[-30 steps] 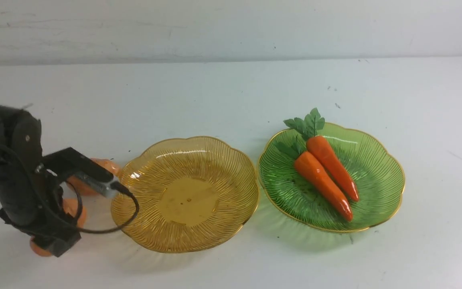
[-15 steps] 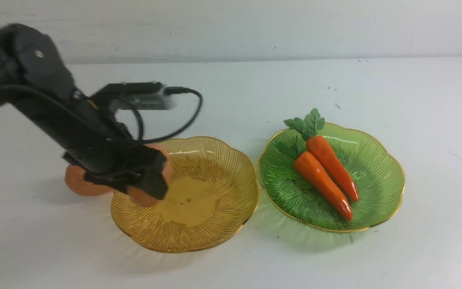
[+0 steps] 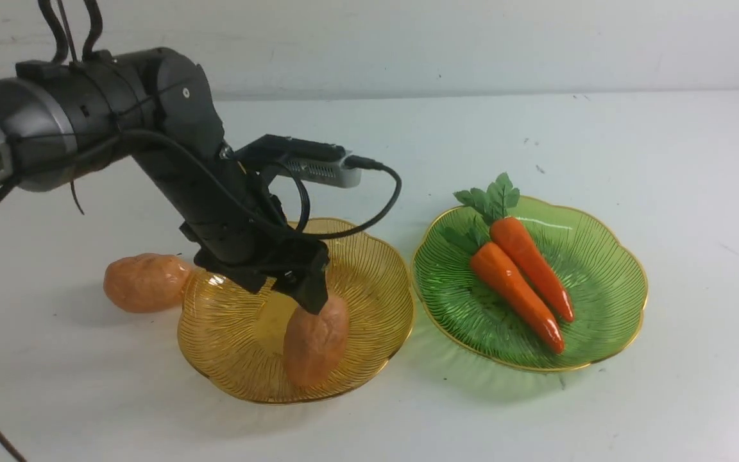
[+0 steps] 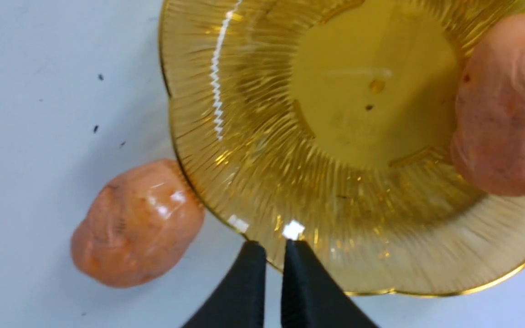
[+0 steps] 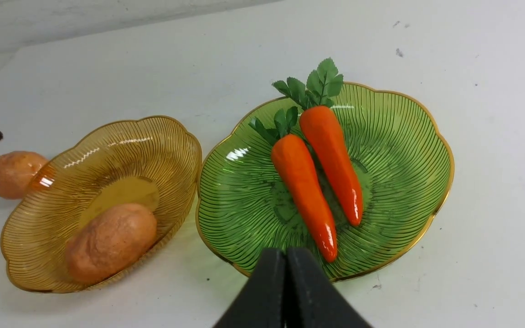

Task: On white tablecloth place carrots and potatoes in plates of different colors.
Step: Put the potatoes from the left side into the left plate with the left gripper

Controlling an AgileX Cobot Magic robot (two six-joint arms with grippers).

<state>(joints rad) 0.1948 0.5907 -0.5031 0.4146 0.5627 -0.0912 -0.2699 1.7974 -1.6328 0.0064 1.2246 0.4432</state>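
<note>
Front view, left end effector [image 3: 313,296] narrow over amber plate [image 3: 379,273] with potato [image 3: 315,343] in it, right end effector [image 5: 286,250] closed

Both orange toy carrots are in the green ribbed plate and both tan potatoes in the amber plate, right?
No. The front view shows only one tan oval potato in the amber ribbed plate; the other potato lies on the white tablecloth beside its rim. Both orange carrots are in the green ribbed plate.
</note>
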